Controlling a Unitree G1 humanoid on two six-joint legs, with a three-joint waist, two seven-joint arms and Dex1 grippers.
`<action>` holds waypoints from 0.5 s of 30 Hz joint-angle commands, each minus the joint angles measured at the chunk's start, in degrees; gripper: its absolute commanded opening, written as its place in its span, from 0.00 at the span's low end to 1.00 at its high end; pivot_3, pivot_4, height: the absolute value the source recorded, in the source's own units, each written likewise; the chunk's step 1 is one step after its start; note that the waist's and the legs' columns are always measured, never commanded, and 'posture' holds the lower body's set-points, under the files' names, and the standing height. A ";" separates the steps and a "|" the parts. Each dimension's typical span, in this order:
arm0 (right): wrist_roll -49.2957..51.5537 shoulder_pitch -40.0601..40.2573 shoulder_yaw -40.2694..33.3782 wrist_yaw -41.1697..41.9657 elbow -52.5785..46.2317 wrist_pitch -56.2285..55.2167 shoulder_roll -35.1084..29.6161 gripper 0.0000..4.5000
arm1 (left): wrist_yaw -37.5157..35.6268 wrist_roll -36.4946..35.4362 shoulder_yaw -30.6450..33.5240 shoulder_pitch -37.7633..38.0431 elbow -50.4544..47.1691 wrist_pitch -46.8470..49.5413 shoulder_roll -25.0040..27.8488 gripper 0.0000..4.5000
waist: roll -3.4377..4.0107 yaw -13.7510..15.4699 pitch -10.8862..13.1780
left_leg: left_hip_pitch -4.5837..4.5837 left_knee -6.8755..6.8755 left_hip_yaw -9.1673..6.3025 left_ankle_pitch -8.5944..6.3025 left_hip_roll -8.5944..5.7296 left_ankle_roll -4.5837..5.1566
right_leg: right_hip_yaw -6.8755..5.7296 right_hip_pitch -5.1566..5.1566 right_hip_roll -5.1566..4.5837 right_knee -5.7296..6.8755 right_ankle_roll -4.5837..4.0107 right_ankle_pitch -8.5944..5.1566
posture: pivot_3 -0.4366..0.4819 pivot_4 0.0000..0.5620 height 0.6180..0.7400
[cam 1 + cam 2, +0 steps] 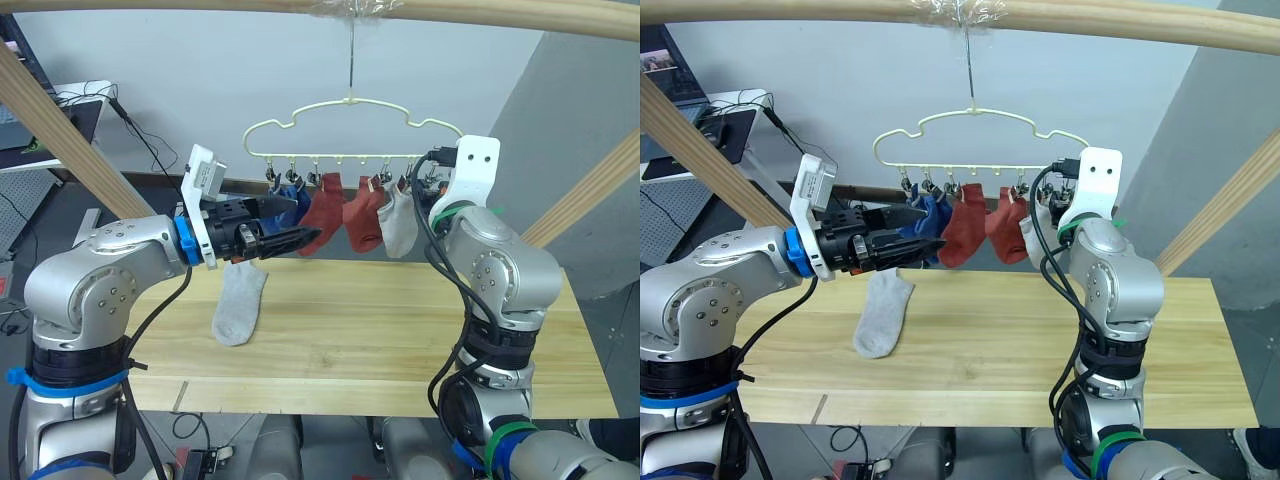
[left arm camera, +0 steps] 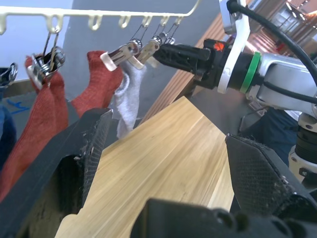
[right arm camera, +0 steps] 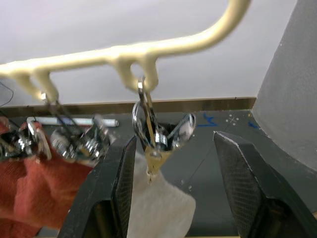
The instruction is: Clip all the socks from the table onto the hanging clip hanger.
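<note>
**Five socks hanging, one grey sock lying on the table**

The clip hanger is dangling by its hook from a round wooden pole – a thin pale-yellow wire with a wavy, cloud-like top and a straight bar of small metal clips beneath. Soft ankle socks are hanging from those clips: two blue socks bunched together at the left end, then two rust red socks side by side, then one hanging grey sock at the right end. That is making five on the hanger, as far as the bunched blue ones let me count.

A sixth sock, the light grey sock, is lying flat on the table, a wide top of light yellowish wood with clear grain.

The left hand is hovering level in front of the blue socks with its two black fingers spread and nothing between them. The right hand is reaching up at the hanger's right end – its fingers are standing apart on either side of the empty clip beside the hanging grey sock, not touching it.
</note>
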 commanded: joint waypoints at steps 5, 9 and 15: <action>0.25 -3.73 -0.09 -1.30 3.02 -5.00 0.30 0.56 | 1.07 -1.31 1.48 0.56 -2.89 -0.80 1.27 0.93 | 0.00 0.78 0.00 | 0.00 0.00 0.00 0.00 0.00 0.00 | 0.00 0.00 0.00 0.00 0.00 0.00 | 0.51 0.45 1.00; 0.31 -4.08 0.16 -1.44 3.91 -5.98 0.29 0.56 | 1.48 -1.33 1.47 0.78 -2.97 -1.02 1.36 0.93 | 0.00 1.13 0.00 | -0.01 0.00 0.00 0.00 0.00 0.00 | 0.00 0.00 0.00 -0.02 0.00 0.00 | 0.52 0.45 1.00; 0.00 -4.01 0.28 -1.84 4.10 -6.04 0.11 0.56 | 1.74 -1.33 1.49 0.93 -3.08 -1.05 1.37 0.93 | 0.00 1.17 0.00 | 0.00 0.00 0.00 0.00 0.00 0.00 | -0.01 0.00 0.00 -0.01 -0.01 0.00 | 0.52 0.45 1.00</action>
